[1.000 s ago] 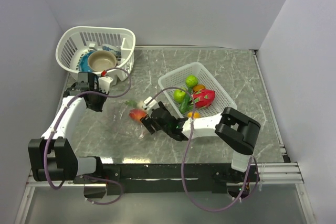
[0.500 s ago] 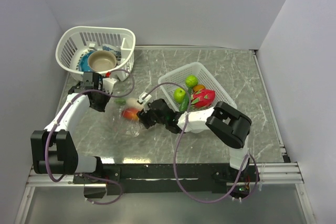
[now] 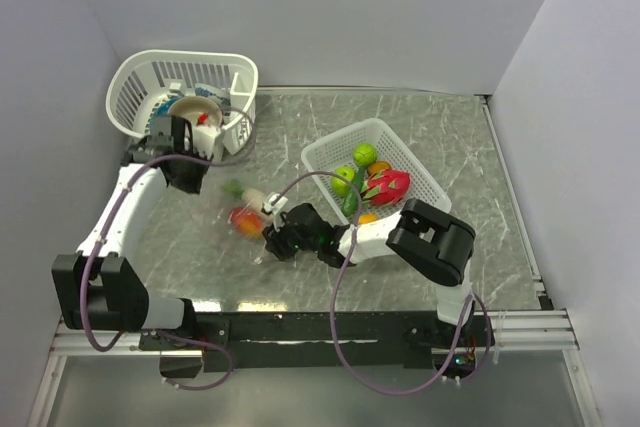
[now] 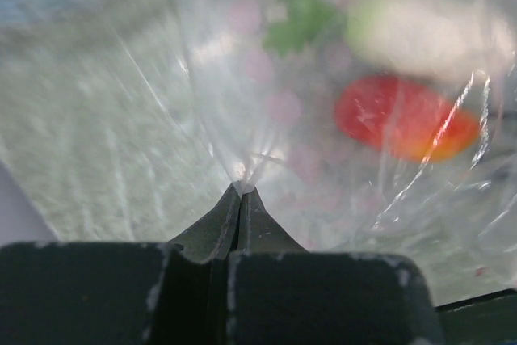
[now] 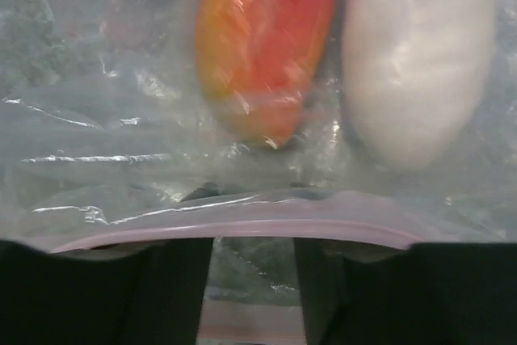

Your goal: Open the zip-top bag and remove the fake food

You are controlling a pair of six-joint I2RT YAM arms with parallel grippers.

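Top view, 12 o'clock taken as the far wall. Worktop point(image 3: 440, 127) is grey stone-look sheet with pale veining, matte, walled in white on three sides. The zip-top bag point(image 3: 235, 237) lies left of centre: thin clear film, creased and glossy, and blurred in this view, so its outline is only roughly read. Inside it are two pieces of fake food: a smooth red-orange piece point(image 3: 243, 218), rounded and elongated, and at its 12 o'clock, just beside it, a pale white tapered piece point(image 3: 252, 195) with a green leafy top point(image 3: 232, 187). The left gripper point(image 3: 190, 179) reaches in from 10 o'clock; in the wrist view its fingers are clenched tight on a gathered peak of the film point(image 4: 241, 199), wrinkles fanning out from the pinch. The right gripper point(image 3: 270, 242) sits low at the bag's 4 o'clock edge. Its wrist view shows dark fingers point(image 5: 105, 280) standing part-way apart, the pale pink zip strip point(image 5: 242, 228) lying straight across their tips; whether they have bitten the film, can't tell. At the bag's 3 o'clock sits a white rectangular lattice basket point(image 3: 318, 169) holding lime-green balls point(image 3: 364, 154) and a magenta piece point(image 3: 388, 187). A white oval slatted basket point(image 3: 130, 82) fills the 10 o'clock corner, close behind the left arm. Bare stone shows between the two baskets at 12 o'clock and along the near edge at 6; the left wall crowds 9 o'clock.
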